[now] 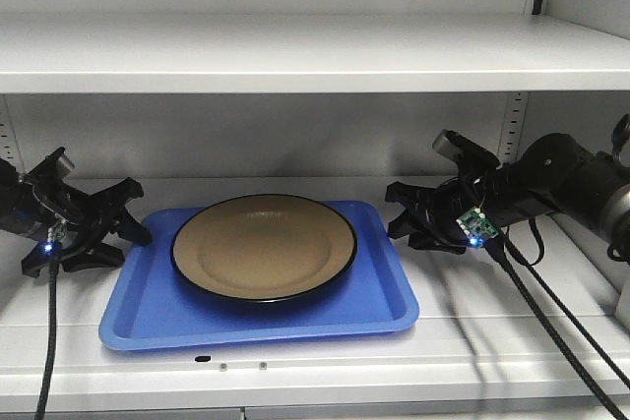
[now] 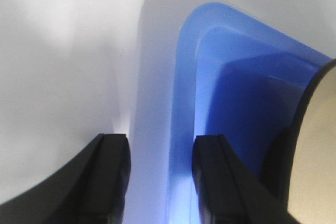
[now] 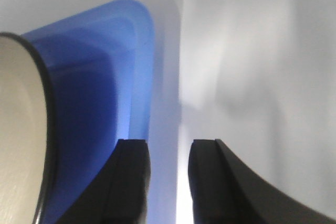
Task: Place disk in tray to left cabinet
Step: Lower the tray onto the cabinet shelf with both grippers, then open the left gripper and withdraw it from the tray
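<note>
Resting: disk (image 1: 264,246) flat inside tray (image 1: 258,314), roughly centred
tray: on lower shelf of left cabinet (image 1: 295,51)
left gripper (image 1: 116,225): at the tray's left edge, jaws parted, holding nothing; rim runs up between the fingers in the wrist view
right gripper (image 1: 411,218): by the tray's right edge, jaws parted, empty

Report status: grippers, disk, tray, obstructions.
Left gripper and right gripper open, flanking tray. Disk in tray on cabinet shelf. Nothing in the way.
</note>
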Robot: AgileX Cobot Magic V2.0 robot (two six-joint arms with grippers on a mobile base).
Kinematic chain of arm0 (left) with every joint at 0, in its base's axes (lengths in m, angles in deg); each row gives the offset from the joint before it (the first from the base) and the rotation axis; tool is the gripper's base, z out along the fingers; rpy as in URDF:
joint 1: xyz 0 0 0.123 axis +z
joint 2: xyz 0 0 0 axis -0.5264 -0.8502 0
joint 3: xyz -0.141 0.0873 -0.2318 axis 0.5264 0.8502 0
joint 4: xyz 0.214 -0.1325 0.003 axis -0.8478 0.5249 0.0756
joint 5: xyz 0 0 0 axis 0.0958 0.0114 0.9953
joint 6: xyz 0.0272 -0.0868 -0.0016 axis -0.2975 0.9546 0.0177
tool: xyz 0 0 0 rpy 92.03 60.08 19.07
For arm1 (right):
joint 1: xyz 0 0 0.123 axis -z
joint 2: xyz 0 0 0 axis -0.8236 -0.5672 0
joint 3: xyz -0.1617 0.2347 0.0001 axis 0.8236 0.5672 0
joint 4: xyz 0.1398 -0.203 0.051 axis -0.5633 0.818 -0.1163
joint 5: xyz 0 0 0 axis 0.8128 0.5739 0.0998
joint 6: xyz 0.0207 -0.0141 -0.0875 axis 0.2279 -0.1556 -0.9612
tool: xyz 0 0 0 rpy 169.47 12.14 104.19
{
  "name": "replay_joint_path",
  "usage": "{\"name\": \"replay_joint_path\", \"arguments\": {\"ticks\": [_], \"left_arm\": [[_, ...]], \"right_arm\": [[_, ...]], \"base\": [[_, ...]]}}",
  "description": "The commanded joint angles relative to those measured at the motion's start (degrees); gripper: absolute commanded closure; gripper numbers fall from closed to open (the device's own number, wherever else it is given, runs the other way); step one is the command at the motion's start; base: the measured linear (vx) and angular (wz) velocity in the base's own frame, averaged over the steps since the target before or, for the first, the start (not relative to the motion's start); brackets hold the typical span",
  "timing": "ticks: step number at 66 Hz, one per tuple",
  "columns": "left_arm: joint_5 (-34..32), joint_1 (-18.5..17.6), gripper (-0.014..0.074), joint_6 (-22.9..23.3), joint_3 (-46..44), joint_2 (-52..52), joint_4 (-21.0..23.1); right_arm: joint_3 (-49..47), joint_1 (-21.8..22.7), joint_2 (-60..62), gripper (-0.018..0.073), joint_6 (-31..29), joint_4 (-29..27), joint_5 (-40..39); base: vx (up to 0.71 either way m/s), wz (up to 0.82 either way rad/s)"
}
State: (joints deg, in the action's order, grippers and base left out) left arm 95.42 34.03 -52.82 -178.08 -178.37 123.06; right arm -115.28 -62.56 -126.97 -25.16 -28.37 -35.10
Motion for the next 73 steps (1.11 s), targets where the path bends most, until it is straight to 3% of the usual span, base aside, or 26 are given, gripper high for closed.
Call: {"name": "replay_joint_path", "arguments": {"ticks": [1, 30, 47, 56, 73], "left_arm": [[-2.12, 0.22, 0.0171, -0.25, -2.02, 3.67, 2.04], [-2.36, 0.22, 0.0171, -0.25, -2.02, 3.67, 1.11], [-6.96, 0.03, 0.0171, -0.2, -0.51, 7.07, 0.24], [-12.41, 0.03, 0.0171, -0.2, 5.75, 12.18, 0.29], [-23.3, 0.03, 0.0174, -0.2, 27.25, 27.6, -0.15]], "right_arm": [[-2.03, 0.31, 4.09, 0.0263, -0.58, -1.41, -2.33], [-2.03, 0.31, 4.09, 0.0263, -0.58, -1.41, -2.33], [-2.03, 0.31, 4.09, 0.0263, -0.58, -1.41, -2.33], [-2.03, 0.31, 4.09, 0.0263, -0.58, -1.41, -2.33], [-2.03, 0.31, 4.09, 0.0263, -0.58, -1.41, -2.33]], "base": [[0.0, 0.0], [0.0, 0.0], [0.0, 0.0], [0.0, 0.0], [0.0, 0.0]]}}
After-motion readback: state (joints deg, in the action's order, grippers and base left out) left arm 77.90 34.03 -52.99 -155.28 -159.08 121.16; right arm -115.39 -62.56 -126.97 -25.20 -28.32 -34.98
